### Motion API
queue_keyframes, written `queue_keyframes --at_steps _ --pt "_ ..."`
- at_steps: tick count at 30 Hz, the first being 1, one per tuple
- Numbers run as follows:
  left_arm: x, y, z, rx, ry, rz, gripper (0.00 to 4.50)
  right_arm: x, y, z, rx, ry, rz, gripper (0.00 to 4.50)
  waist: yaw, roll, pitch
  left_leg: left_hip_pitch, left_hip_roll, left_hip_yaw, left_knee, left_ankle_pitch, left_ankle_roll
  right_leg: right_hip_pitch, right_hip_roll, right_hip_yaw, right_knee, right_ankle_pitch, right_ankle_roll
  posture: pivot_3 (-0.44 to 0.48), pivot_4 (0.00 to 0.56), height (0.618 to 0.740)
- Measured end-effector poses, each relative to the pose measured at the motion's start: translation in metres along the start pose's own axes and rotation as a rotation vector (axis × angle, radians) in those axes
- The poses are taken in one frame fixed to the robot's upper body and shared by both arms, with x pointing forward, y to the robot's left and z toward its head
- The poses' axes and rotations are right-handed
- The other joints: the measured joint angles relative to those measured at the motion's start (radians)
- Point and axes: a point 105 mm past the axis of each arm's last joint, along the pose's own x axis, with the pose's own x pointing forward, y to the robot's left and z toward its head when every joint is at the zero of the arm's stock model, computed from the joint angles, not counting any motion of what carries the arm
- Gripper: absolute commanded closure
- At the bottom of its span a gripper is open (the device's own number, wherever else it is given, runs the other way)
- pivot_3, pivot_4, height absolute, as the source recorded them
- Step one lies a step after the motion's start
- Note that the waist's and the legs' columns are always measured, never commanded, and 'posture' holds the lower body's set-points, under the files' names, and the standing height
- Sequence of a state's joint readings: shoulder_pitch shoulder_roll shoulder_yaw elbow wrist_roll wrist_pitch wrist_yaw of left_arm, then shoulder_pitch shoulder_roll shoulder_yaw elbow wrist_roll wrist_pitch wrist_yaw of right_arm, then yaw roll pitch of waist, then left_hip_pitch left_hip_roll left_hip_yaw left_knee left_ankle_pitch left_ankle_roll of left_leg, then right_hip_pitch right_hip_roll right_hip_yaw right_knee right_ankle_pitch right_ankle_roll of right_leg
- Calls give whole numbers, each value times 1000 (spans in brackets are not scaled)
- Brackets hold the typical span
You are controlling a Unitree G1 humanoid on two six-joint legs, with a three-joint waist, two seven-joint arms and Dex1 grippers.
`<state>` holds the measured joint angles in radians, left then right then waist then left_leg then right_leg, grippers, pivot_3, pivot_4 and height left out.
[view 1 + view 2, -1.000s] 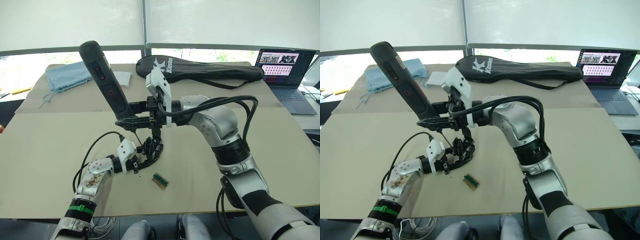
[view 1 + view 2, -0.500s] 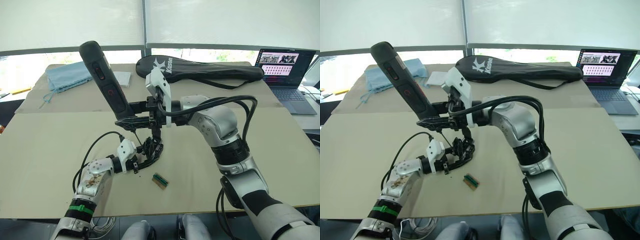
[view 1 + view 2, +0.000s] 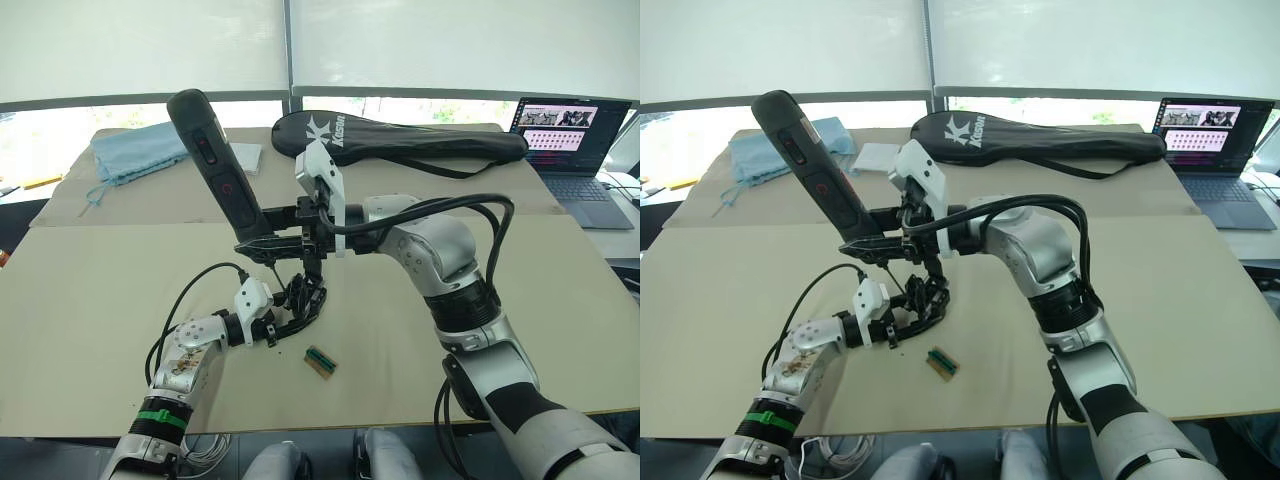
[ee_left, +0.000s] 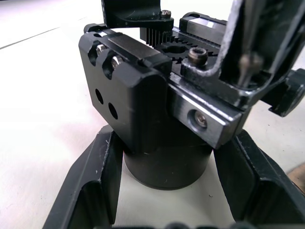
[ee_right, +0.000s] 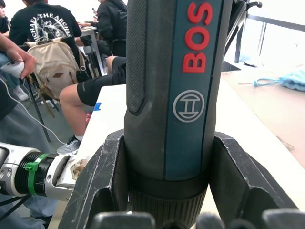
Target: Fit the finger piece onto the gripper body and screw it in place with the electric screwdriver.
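- Left gripper [image 3: 283, 325] lies low on the table [image 3: 90, 300], and its two black fingers [image 4: 90, 186] are closed around the round base of the gripper body [image 4: 157, 119].
- Gripper body stands on the table just in front of the left wrist, near the middle of the table; gear teeth and screw heads show on its top side.
- Finger piece: I cannot tell it apart from the black parts of the gripper body.
- Right gripper [image 3: 262, 243] hangs just above the gripper body and is clamped on the electric screwdriver [image 3: 214, 170], near the lower end of the handle.
- Electric screwdriver is tilted, its thick end up and to the left, its thin metal bit [image 4: 245, 67] pointing down at the top of the gripper body.
- A small green and brown piece [image 3: 320, 360] lies on the table, near the gripper body on its near right side.
- On the far side are a blue cloth [image 3: 135, 150], a black racket bag [image 3: 400, 138] and, at the right, an open laptop [image 3: 570, 140].
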<state>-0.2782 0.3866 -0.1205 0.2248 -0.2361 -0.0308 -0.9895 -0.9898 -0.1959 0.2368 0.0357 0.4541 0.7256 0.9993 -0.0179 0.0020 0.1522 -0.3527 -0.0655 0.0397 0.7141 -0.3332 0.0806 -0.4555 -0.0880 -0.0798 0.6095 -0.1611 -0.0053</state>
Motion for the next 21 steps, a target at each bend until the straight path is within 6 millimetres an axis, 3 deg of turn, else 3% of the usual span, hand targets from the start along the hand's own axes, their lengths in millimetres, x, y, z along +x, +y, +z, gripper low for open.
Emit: queue_keyframes --at_steps 21 --pt "0 1 0 -4 6 -4 2226 0 -1 -1 -6 -19 -15 2564 0 0 0 0 0 0 0 0 0 0 0 0 0 0 0 0 150 740"
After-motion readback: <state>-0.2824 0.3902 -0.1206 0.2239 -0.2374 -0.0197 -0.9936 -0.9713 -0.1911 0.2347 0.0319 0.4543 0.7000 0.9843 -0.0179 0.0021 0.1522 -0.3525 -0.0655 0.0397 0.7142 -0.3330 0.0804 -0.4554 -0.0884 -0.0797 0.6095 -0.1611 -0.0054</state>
